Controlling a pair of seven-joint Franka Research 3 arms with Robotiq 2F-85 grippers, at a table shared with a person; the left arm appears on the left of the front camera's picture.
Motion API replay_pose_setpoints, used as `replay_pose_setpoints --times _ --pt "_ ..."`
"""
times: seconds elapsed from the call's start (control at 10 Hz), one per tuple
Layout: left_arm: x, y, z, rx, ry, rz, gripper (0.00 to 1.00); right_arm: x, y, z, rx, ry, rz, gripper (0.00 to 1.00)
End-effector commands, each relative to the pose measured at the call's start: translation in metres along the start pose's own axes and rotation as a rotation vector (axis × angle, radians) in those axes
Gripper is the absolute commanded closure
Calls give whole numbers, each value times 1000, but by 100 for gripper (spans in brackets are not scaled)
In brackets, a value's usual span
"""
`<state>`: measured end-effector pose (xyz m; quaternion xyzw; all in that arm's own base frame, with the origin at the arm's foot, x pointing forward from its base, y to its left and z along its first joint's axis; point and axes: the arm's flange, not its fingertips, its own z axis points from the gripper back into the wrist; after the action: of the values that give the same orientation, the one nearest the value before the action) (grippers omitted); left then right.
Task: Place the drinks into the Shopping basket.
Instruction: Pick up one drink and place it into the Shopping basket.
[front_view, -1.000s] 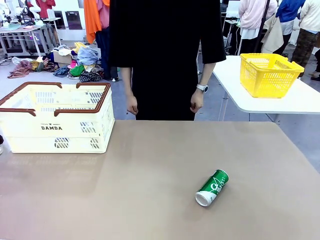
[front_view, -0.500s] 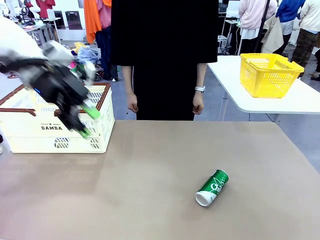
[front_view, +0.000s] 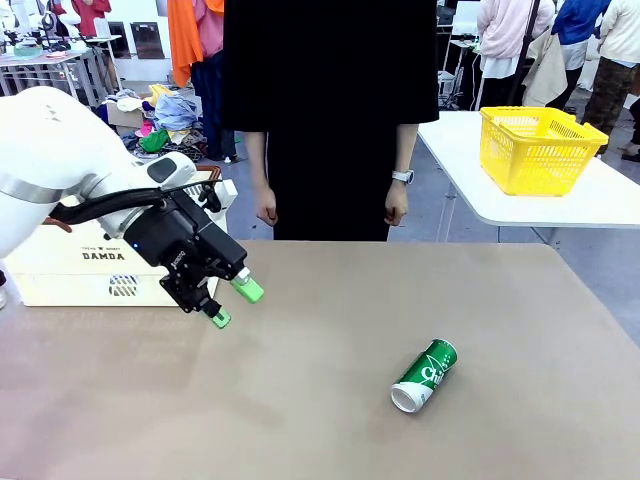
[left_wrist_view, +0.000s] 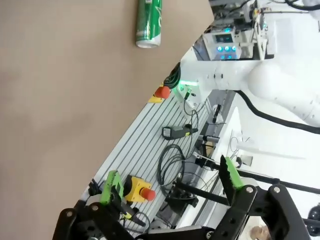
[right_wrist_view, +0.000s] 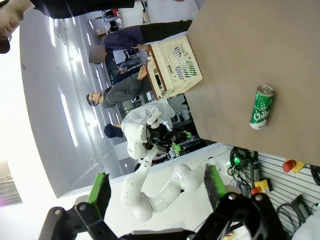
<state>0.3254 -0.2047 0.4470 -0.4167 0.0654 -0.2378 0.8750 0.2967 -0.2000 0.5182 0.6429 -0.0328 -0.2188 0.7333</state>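
A green can (front_view: 424, 375) with white lettering lies on its side on the brown table, right of the middle; it is also in the left wrist view (left_wrist_view: 149, 23) and the right wrist view (right_wrist_view: 261, 107). The cream Shopping basket (front_view: 70, 260) with brown rim stands at the table's far left, partly hidden by my left arm; the right wrist view has it too (right_wrist_view: 175, 67). My left gripper (front_view: 235, 304) hangs open above the table just right of the basket, nothing between its green pads (left_wrist_view: 113, 184). My right gripper (right_wrist_view: 155, 187) is open and empty.
A person in black stands at the far edge, hands (front_view: 264, 209) hanging at their sides. A yellow basket (front_view: 537, 148) sits on a white side table at the back right. The brown table (front_view: 330, 420) has free room around the green can.
My left arm has swung in from the left, over the basket, and come down to the right of it above the table. The green can has not moved.
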Motion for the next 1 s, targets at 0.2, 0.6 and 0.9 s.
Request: replay_pose_setpoints --times 0.2,0.6,0.9 --pt "-1 -5 -1 12 38 -18 0 -1 5 2 17 3 -6 0" --pt "62 -104 -95 284 -25 -13 0 0 0 0 0 0 0 0" --pt "124 -170 -156 489 -42 -58 0 -19 0 79 -13 -27 -96 0"
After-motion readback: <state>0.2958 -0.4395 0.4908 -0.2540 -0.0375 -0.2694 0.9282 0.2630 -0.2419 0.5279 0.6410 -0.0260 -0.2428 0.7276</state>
